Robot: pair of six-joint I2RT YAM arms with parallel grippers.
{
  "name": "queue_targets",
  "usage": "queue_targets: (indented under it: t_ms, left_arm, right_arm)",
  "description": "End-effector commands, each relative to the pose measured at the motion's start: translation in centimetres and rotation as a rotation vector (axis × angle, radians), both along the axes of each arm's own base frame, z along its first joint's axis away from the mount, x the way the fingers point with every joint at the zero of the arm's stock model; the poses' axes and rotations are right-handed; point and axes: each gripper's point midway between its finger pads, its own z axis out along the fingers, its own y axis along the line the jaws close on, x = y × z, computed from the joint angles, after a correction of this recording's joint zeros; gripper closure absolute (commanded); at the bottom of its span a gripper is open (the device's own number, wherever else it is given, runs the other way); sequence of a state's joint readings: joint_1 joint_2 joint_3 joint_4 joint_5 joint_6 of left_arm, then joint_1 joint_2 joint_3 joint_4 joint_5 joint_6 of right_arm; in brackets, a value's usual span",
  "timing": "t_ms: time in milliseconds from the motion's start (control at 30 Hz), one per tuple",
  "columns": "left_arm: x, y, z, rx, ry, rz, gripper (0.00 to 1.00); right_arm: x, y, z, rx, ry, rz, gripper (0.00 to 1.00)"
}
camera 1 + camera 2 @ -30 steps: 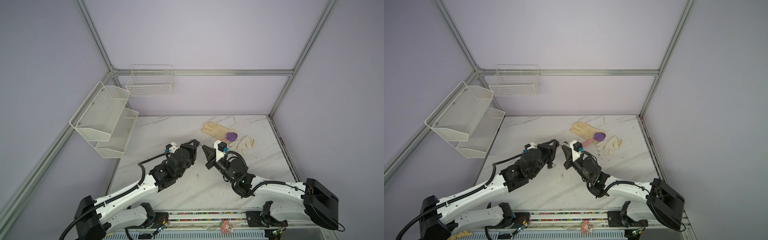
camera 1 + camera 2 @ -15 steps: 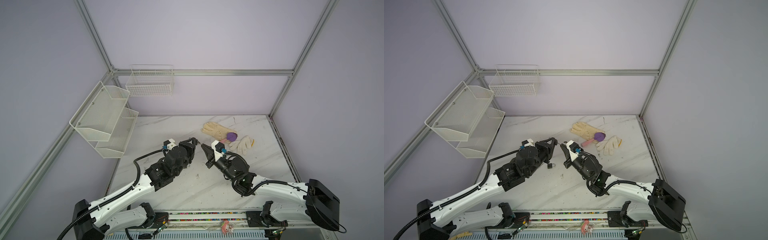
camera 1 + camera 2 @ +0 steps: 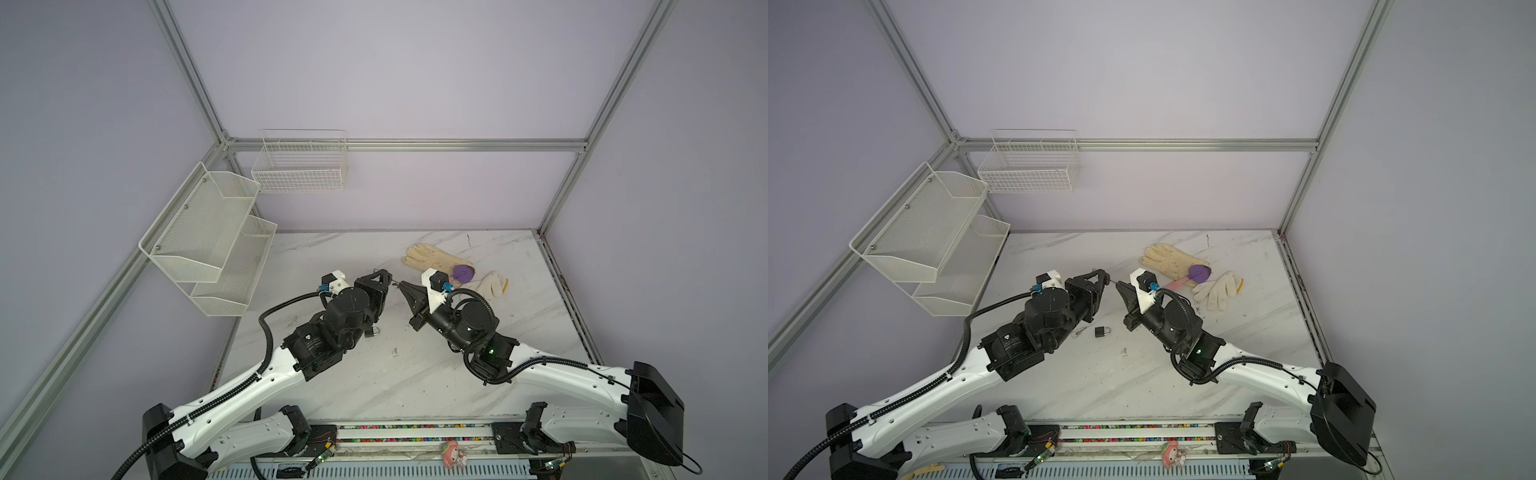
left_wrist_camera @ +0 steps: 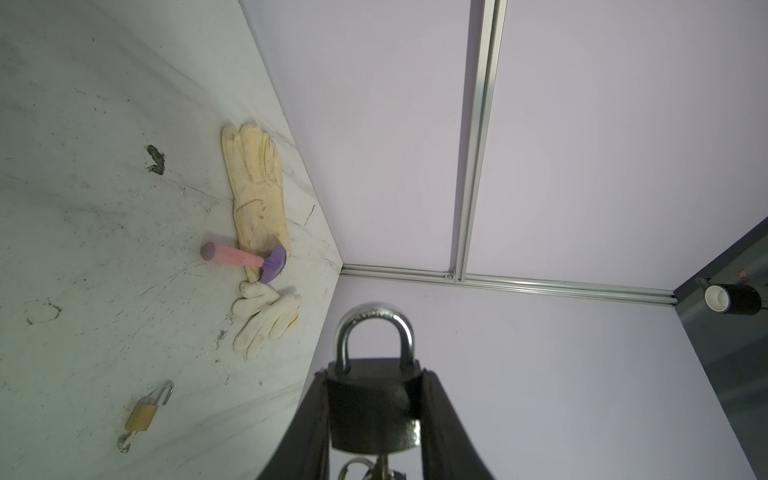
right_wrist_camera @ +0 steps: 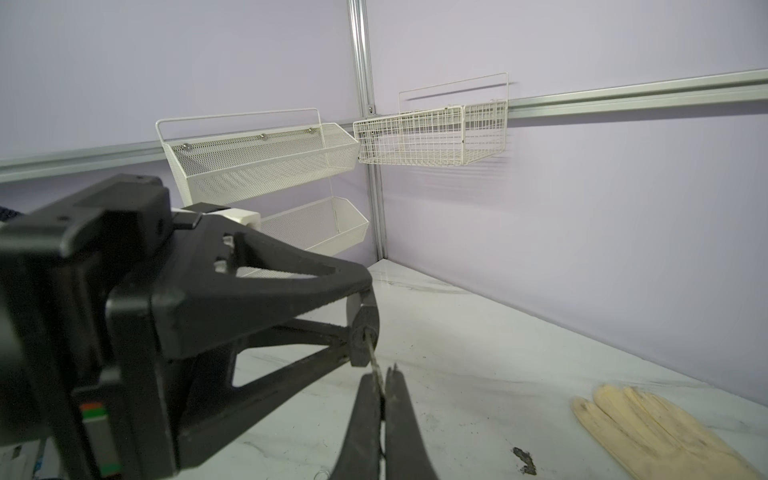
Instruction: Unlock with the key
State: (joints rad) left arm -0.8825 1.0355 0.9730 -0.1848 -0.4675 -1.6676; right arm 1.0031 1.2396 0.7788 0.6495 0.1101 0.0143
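Observation:
A black padlock (image 4: 374, 407) with a silver shackle is held off the table between the fingers of my left gripper (image 4: 374, 374), which is shut on its body. The key (image 5: 374, 361) sits in the keyhole on the padlock's underside (image 5: 363, 332). My right gripper (image 5: 381, 376) is shut on the key's head. In both top views the left gripper (image 3: 384, 279) and the right gripper (image 3: 401, 285) meet tip to tip above the middle of the table. The key's ring (image 4: 353, 469) hangs below the lock.
A second dark padlock (image 3: 1102, 331) with a key (image 3: 1079, 331) lies on the table under the left arm. A brass padlock (image 4: 143, 415) lies nearby. Two gloves (image 3: 432, 259) (image 3: 492, 284) and a pink-and-purple tool (image 3: 463, 273) lie at the back right. Wire baskets (image 3: 208, 232) (image 3: 301, 166) hang on the left and back walls.
Both grippers have risen together a little. Their grips on the padlock and the key are the same.

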Motion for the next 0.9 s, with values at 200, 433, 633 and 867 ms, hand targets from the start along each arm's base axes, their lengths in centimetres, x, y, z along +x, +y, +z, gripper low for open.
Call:
queue_targets:
  t_ms: [200, 433, 633, 867]
  left_arm:
    - [-2.8, -3.9, 2.5, 0.017, -0.004, -0.245, 1.00]
    - [-3.3, -5.5, 3.3, -0.091, -0.013, -0.315, 1.00]
    - [-3.3, -5.8, 3.8, -0.191, -0.026, -0.316, 1.00]
    - [-3.7, -6.8, 4.9, -0.202, -0.048, -0.373, 1.00]
  right_arm:
    - [-1.4, 1.5, 3.2, -0.008, 0.000, 0.073, 1.00]
    - [-2.6, 3.6, 0.8, 0.008, -0.021, 0.125, 1.00]
    - [-3.1, 3.2, 2.1, 0.122, -0.036, 0.117, 1.00]
    - [-3.4, 5.8, 0.5, 0.091, -0.043, 0.202, 1.00]
